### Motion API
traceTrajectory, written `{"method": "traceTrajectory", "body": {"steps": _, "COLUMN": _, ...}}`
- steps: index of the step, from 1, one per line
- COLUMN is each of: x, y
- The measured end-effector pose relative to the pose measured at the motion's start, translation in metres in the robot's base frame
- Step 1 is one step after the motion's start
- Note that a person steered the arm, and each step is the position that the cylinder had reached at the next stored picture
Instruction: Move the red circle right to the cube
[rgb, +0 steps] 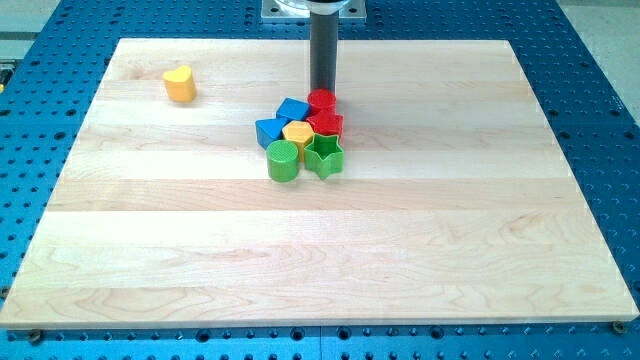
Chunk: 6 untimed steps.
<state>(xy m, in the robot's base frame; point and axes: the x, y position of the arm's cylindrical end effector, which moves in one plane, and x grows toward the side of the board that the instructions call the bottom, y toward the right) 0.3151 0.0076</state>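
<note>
Stood upright near the view's top, my tip (323, 90) at the end of a straight dark rod, with no pincer fitted, so nothing to release, clench or grasp. Touched, or very nearly touched, the red circle (322, 99) directly below it; exact contact hard to make out, the rod's end hidden against the red top. Packed tight below the tip, a cluster: red star-like block (326, 123) just under the circle, its shape partly masked by neighbours; blue cube (293, 109) to the lower left of the tip, beside the circle; second blue block (270, 131) further down-left, shape unclear; yellow hexagon-like block (299, 133) in the cluster's middle, edges partly covered; green cylinder (283, 160) and green star (324, 155) lowest, side by side. Lay well apart to the tip's left, a yellow heart (180, 84), alone on the wooden board (320, 260). Cut off at the view's top edge, the rod's mount.
</note>
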Motion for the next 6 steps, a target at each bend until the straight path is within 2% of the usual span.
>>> {"method": "traceTrajectory", "body": {"steps": 2, "x": 0.004, "y": 0.026}}
{"method": "traceTrajectory", "body": {"steps": 5, "x": 0.020, "y": -0.008}}
{"method": "traceTrajectory", "body": {"steps": 6, "x": 0.005, "y": -0.010}}
